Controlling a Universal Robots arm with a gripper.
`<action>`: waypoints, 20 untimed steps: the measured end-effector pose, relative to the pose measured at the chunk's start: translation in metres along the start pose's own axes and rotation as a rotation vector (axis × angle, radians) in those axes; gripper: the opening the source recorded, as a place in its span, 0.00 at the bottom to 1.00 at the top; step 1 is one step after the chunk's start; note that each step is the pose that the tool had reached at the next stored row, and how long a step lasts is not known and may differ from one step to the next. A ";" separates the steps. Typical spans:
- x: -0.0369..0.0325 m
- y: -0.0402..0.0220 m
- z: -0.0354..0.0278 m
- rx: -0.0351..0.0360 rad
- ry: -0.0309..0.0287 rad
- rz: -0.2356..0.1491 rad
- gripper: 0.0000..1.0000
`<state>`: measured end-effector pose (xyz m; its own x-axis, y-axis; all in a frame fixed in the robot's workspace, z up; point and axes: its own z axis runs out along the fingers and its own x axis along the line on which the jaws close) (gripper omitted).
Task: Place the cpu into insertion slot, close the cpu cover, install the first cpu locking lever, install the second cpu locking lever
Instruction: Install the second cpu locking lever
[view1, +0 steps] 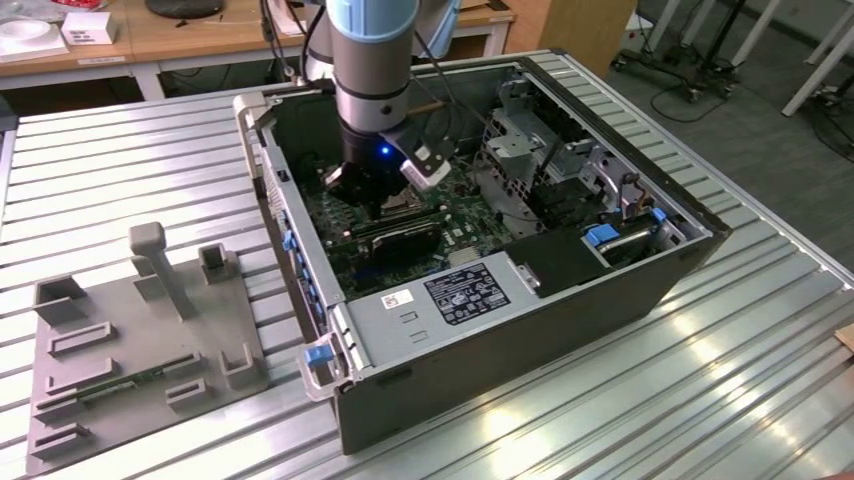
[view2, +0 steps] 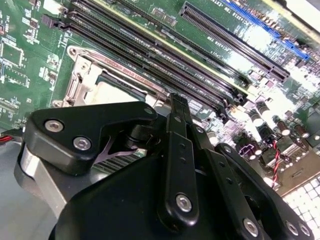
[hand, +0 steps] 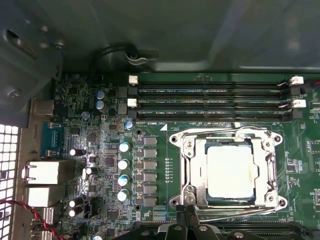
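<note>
In the exterior view, bright overhead light streaks glare across the ribbed table (view1: 694, 370) at lower right, while the inside of the case (view1: 534, 330) sits in shadow. In the first wrist view the cpu (hand: 231, 171) washes out to pale white at centre right, and the upper frame is dim. In the second wrist view glare bleaches the upper right corner, and the near black gripper (view2: 179, 107) is soft.
</note>
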<state>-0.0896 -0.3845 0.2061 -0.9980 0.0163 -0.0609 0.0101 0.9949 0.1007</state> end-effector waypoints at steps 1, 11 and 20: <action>0.0003 -0.0002 0.0004 -0.0004 0.0001 0.000 0.11; 0.0016 -0.0009 0.0021 -0.0112 0.0002 0.001 0.11; 0.0017 -0.0014 0.0036 -0.0352 0.0002 0.003 0.11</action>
<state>-0.0911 -0.3855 0.2023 -0.9980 0.0192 -0.0604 0.0109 0.9907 0.1358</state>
